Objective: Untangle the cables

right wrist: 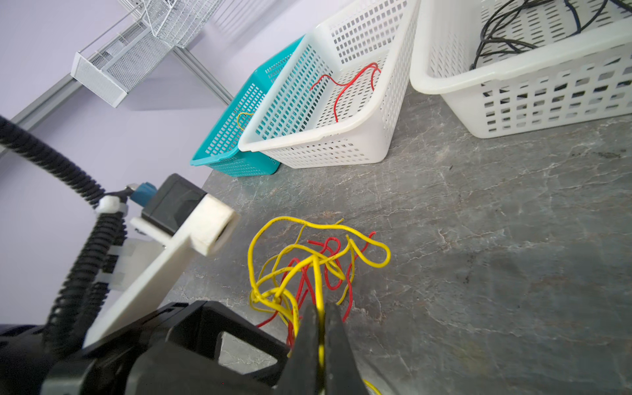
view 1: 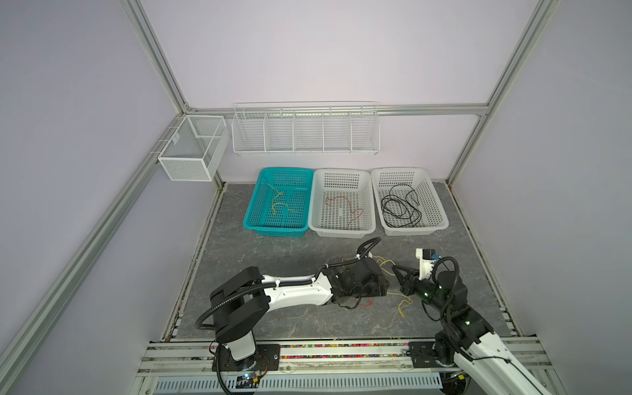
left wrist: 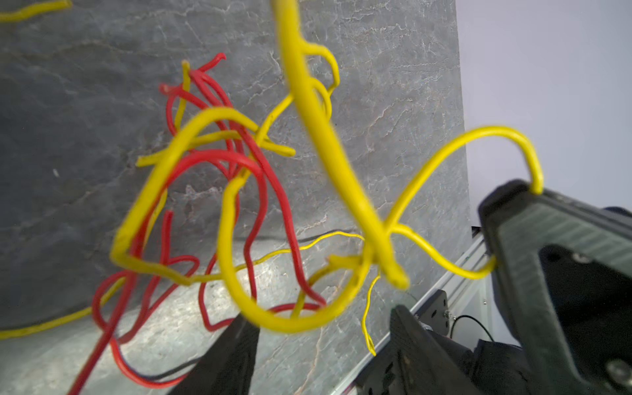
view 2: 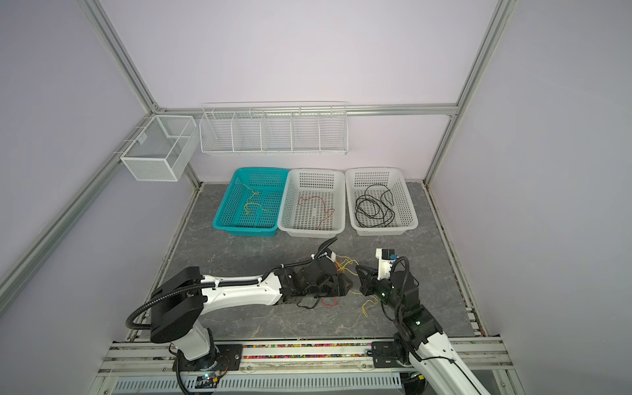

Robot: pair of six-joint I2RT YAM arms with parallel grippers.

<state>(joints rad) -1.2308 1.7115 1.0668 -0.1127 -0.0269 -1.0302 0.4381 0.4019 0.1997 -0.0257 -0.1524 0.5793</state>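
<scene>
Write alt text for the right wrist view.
The right gripper is shut on a yellow cable that runs into a tangle of yellow and red cables on the grey table. Beyond it stand a teal basket, a white basket holding a red cable, and a second white basket holding black cable.

A small enclosed work cell under soft, even light. Pale lilac walls meet at corner posts of a bare aluminium frame. The table has a dark grey, marble-veined top. On the back wall hangs a white wire rack split into five compartments; in the left corner hangs a white mesh box. Along the table's far edge, side by side, stand a teal basket and two white baskets.
</scene>
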